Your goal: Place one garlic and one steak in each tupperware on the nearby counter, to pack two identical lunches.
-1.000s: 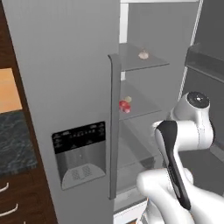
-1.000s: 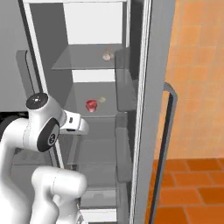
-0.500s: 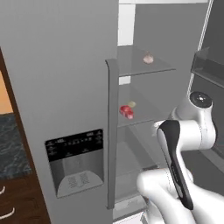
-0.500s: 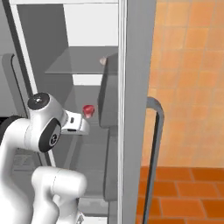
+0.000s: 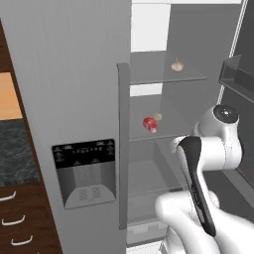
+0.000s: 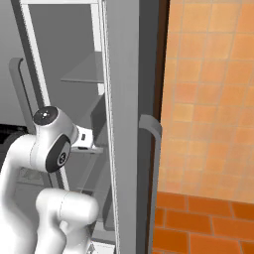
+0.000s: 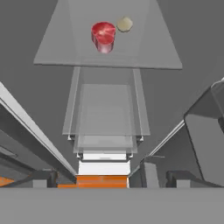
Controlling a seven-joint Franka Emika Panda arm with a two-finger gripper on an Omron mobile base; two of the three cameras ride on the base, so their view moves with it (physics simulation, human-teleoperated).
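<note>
Finger state: cannot tell; no fingertips are visible along the hand view's lower edge. Ahead of the hand, the deep red rounded steak chunk (image 7: 103, 34) sits on the middle clear glass fridge shelf (image 7: 57, 52), a pale beige garlic bulb (image 7: 125, 24) just beside it. A second pale garlic bulb (image 5: 176, 65) rests on the shelf above. Risk: a low approach could strike the shelf edge or knock the adjacent bulb.

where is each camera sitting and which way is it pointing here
Left base view: behind the arm's left, facing the open fridge; steak and garlic on the middle shelf, white arm lower right.
Right base view: behind the arm's right, facing the fridge door edge and orange tiled wall; arm lower left.
Hand view: on the hand, looking at that shelf.
Shared: left base and hand views show the same steak and garlic.
</note>
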